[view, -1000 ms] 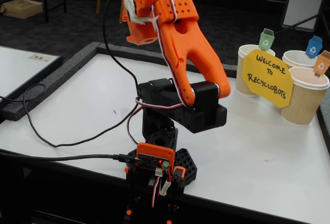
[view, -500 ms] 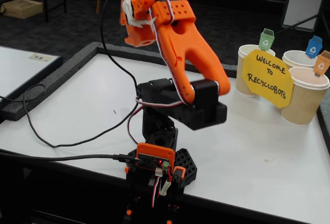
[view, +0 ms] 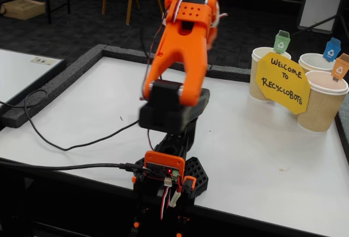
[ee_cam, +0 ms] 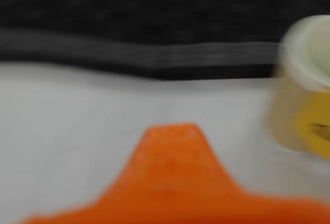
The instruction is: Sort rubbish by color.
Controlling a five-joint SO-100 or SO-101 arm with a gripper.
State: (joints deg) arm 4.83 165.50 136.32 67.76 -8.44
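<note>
Orange plastic fills the bottom of the blurred wrist view, a tapering jaw of the tool (ee_cam: 175, 182) above the bare white surface (ee_cam: 77, 110), with a beige ribbed paper cup (ee_cam: 301, 90) smeared at the right edge. The blur suggests fast motion, so the likeliest trouble is the arm sweeping into the three tagged cups (view: 322, 103) or the yellow "Welcome to Recyclobots" sign (view: 282, 82) at the far right of the fixed view and tipping them. The orange arm (view: 182, 46) stands raised mid-surface there, its tool hidden behind it. Only one jaw shows, so I cannot tell whether the tool is spread or pressed together; nothing appears held. Neither paper lump shows in either view.
</note>
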